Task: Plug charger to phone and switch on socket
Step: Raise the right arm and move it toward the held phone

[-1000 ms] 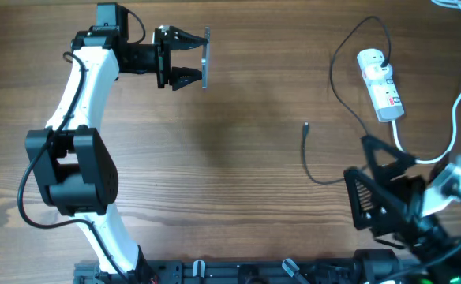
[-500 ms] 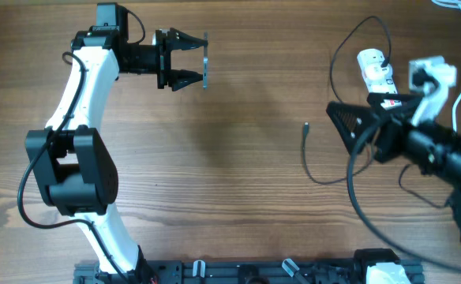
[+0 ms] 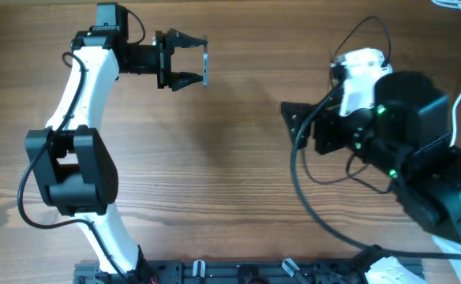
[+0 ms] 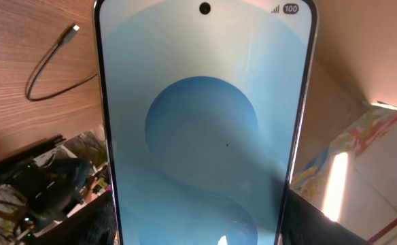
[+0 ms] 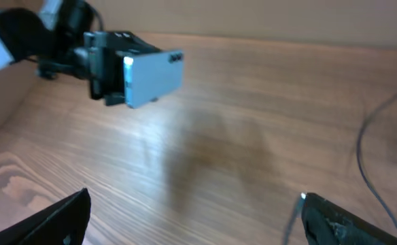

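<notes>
Nearest the base rail, the bulky black right arm [image 3: 420, 158], with a white block at its wrist and small green lights, reaches over the brown wood-grain worktop [image 3: 238, 197]. It is well to the right of the flat rectangular phone with a pale blue screen [image 3: 205, 63] and nearer than it. The black two-finger right gripper [image 3: 290, 126] points toward the phone with its jaws spread wide apart. From its own wrist camera the two dark fingers [image 5: 56, 218] sit in the bottom corners, with wood grain and the cable's plug end between them.

The charger [image 4: 28, 85], a thin black cable, lies slack on the wood to the right of the phone, well apart from it. Seen past the phone's edge, it curls in a loop, and its small plug tip [image 4: 74, 29] rests loose on the worktop.

Farthest off, the white-and-black left arm [image 3: 80, 87] stretches from the base to the far side. The black left gripper [image 3: 198, 61] is clamped on the phone's two long edges. The phone is held clear of the worktop, standing on edge, so from overhead it shows only as a thin strip. Its lit screen is pale blue with a darker blue disc and a small camera hole at the top, and it faces back into the left wrist camera. Its grey back, with lenses in one corner, faces the right gripper, and its shadow falls on the wood below.
</notes>
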You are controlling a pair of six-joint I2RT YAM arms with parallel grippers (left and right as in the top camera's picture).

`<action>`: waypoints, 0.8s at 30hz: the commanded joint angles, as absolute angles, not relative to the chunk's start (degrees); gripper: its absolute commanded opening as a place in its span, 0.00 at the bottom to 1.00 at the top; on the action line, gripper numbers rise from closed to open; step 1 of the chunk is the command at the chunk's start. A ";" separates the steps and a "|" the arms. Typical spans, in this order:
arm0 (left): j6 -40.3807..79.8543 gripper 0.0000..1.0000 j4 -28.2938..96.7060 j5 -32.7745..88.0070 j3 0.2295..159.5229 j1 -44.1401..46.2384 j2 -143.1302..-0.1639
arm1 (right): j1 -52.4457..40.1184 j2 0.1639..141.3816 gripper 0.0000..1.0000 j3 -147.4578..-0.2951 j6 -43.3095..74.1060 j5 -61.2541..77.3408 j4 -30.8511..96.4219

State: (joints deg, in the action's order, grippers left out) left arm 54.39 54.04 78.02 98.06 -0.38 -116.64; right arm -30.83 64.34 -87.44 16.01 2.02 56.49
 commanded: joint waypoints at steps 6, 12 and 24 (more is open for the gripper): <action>54.87 0.67 54.06 79.88 98.26 -0.12 -114.24 | -46.48 76.38 0.99 -92.73 21.39 -13.17 52.42; 53.45 0.67 54.08 79.83 98.26 0.38 -114.24 | -49.71 89.84 0.99 -102.35 25.21 -18.04 53.32; 56.07 0.67 54.06 78.13 98.26 4.40 -114.24 | -49.71 98.94 0.99 -105.80 36.38 -26.35 50.63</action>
